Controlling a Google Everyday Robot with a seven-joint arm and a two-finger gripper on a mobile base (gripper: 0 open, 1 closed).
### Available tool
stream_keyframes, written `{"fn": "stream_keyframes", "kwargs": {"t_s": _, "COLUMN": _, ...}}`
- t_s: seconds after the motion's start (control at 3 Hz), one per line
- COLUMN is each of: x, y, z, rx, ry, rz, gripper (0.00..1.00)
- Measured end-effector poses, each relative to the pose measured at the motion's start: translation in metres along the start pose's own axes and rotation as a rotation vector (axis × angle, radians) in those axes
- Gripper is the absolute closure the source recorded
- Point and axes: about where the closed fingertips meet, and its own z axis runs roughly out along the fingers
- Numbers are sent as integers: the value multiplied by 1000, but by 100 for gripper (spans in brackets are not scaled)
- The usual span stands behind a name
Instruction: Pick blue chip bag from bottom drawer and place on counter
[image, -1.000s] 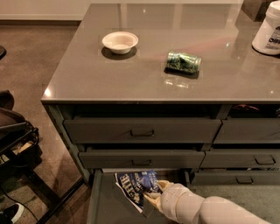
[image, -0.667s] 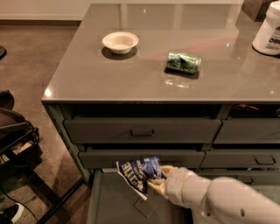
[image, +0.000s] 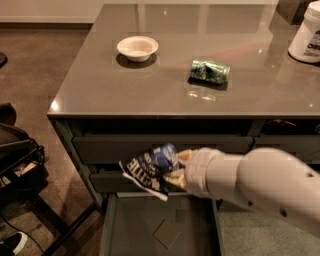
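Observation:
The blue chip bag (image: 150, 169) is crinkled dark-blue foil with white lettering. It hangs in the air in front of the two upper drawer fronts, above the open bottom drawer (image: 145, 230). My gripper (image: 176, 170) is shut on the bag's right end; its cream fingers (image: 181, 157) show beside the foil, and my white arm reaches in from the lower right. The bottom drawer's flat grey floor lies bare below the bag. The glossy grey-brown counter (image: 165, 85) spreads above the drawers.
On the counter stand a white bowl (image: 137, 48), a crushed green can (image: 210, 70) and a white container (image: 307, 32) at the far right. A dark cart or bag (image: 15, 160) stands on the floor at the left.
The arm has lifted the blue chip bag up out of the bottom drawer; it now hangs level with the upper drawer fronts. The arm fills more of the lower right.

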Motion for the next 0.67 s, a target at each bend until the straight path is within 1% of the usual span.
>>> {"fn": "stream_keyframes", "kwargs": {"t_s": 0.33, "x": -78, "y": -28, "z": -50, "rx": 76, "ry": 16, "rz": -149, "gripper": 100}}
{"fn": "stream_keyframes", "kwargs": {"t_s": 0.67, "x": -114, "y": -38, "z": -77, "rx": 142, "ry": 30, "rz": -209, "gripper": 100}}
